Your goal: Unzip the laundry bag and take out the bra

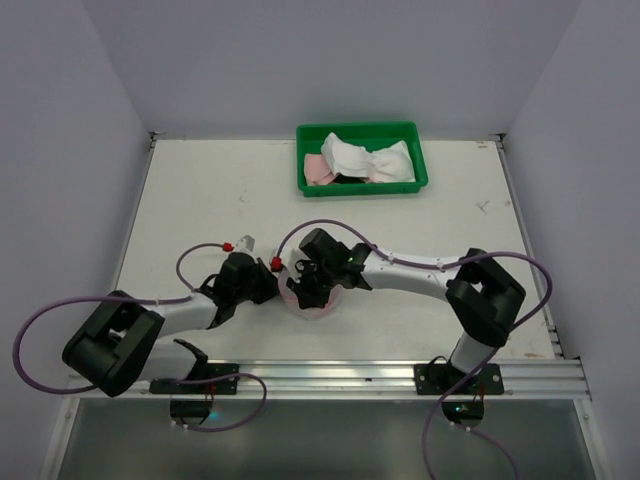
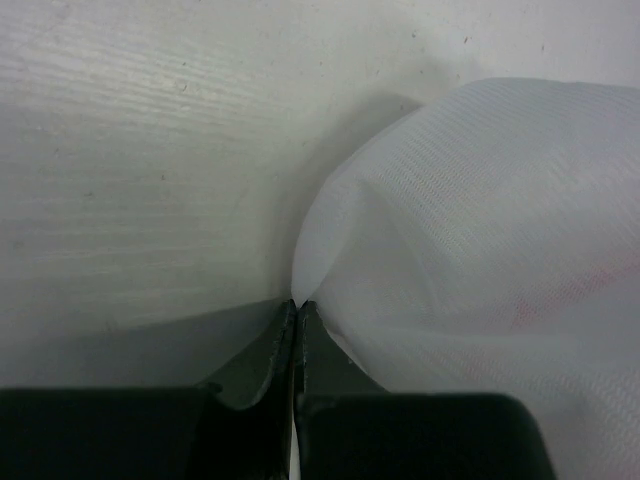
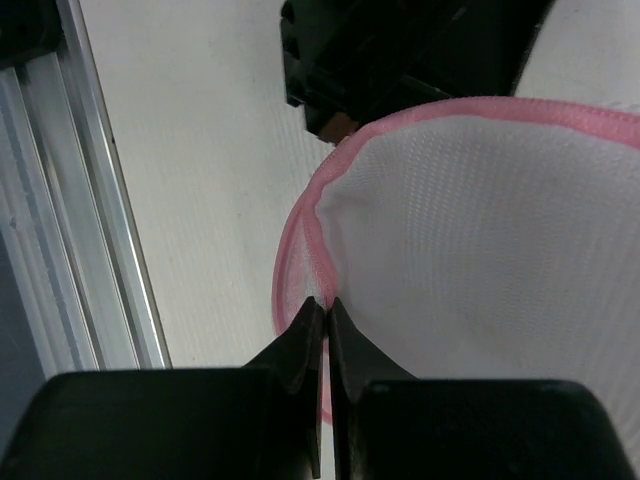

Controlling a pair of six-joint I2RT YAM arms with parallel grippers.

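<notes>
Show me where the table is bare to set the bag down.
Free: the table left of the green tray, and right of it. Crowded: near centre, where the left gripper and right gripper pinch the laundry bag.

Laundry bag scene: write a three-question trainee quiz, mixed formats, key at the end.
1. True or false: the laundry bag lies on the table, outside the green tray.
2. The right gripper pinches: A the bag's pink trim, B a cable, C nothing.
3. Fill in: the left gripper is shut on the bag's white ____.
Key: 1 true; 2 A; 3 mesh.
</notes>
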